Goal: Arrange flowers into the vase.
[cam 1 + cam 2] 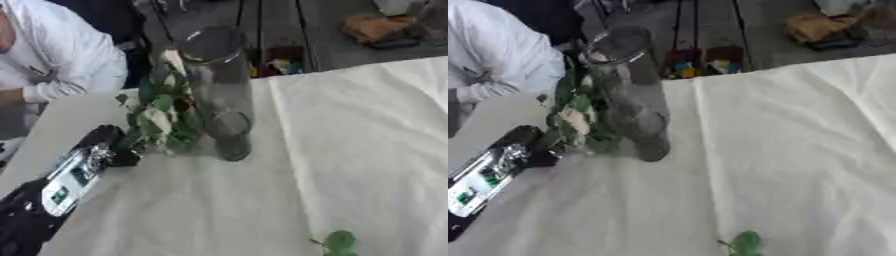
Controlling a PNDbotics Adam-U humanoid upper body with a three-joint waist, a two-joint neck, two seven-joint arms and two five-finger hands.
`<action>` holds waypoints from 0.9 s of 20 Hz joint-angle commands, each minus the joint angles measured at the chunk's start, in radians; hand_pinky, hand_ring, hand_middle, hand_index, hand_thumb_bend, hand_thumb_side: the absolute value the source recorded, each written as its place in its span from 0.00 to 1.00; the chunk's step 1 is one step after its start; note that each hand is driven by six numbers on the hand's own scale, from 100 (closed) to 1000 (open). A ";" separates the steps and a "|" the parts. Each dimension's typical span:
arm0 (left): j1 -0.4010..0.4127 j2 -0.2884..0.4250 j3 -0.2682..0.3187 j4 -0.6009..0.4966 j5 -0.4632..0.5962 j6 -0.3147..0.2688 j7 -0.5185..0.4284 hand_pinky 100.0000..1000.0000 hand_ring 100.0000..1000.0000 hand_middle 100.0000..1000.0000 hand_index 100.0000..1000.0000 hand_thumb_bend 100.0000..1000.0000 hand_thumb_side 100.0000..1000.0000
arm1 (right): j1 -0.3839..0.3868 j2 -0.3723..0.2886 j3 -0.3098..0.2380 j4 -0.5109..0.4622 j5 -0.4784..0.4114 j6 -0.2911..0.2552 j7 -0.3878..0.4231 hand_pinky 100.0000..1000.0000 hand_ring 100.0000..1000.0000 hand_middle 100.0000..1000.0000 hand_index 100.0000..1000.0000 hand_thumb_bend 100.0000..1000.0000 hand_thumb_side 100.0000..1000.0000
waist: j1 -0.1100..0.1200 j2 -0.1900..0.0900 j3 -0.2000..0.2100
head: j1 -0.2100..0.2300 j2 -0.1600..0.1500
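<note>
- Your left hand [112, 147] comes in from the lower left of the view, black with a silver and green panel on the forearm, and reaches to the foot of the flower bunch.
- Its dark fingers sit right at the stems of the flowers [162, 117], closed round them, so that hand is grasping the bunch.
- The flowers are a leafy green bunch with pale blooms, slanting upward just to the left of the vase [219, 92], their leaves against its glass wall (whether any stem is inside cannot be made out).
- The vase is a tall clear glass cylinder, leaning slightly in the view, its base on the counter [367, 150], which is covered in a cream cloth.
- A single green leaf [339, 242] lies near the bottom edge of the counter, well apart from the vase.
- Your right hand does not show in either view.
</note>
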 commanded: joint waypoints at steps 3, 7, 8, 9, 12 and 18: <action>0.002 0.051 0.047 -0.067 0.022 0.018 0.047 0.00 0.00 0.00 0.00 0.00 0.31 | -0.005 -0.004 -0.009 -0.017 -0.004 0.002 -0.003 0.60 0.60 0.47 0.59 0.00 0.96 | -0.009 -0.024 0.004 | -0.002 -0.013; 0.005 0.060 0.073 -0.105 0.011 0.030 0.078 0.00 0.00 0.00 0.00 0.00 0.32 | -0.002 -0.004 -0.010 -0.017 -0.004 0.003 -0.003 0.60 0.60 0.47 0.59 0.00 0.96 | -0.009 -0.026 0.005 | -0.004 -0.012; 0.005 0.064 0.079 -0.111 0.005 0.035 0.084 0.00 0.00 0.00 0.00 0.00 0.32 | -0.002 -0.004 -0.010 -0.017 -0.004 0.003 -0.003 0.60 0.60 0.47 0.59 0.00 0.96 | -0.008 -0.027 0.006 | -0.004 -0.011; 0.005 0.068 0.084 -0.117 -0.004 0.040 0.088 0.00 0.00 0.00 0.00 0.00 0.33 | -0.001 -0.004 -0.010 -0.017 -0.004 0.003 -0.003 0.60 0.60 0.47 0.59 0.00 0.96 | -0.008 -0.028 0.006 | -0.005 -0.010; 0.003 0.075 0.107 -0.132 -0.022 0.057 0.101 0.00 0.00 0.00 0.00 0.00 0.35 | 0.001 -0.004 -0.010 -0.017 -0.004 0.004 -0.003 0.60 0.60 0.47 0.59 0.00 0.96 | -0.007 -0.029 0.008 | -0.007 -0.009; -0.011 0.080 0.149 -0.164 -0.041 0.075 0.134 0.00 0.00 0.00 0.00 0.00 0.36 | 0.005 -0.003 -0.010 -0.017 -0.005 0.006 -0.001 0.60 0.60 0.47 0.59 0.00 0.96 | -0.006 -0.032 0.010 | -0.010 -0.006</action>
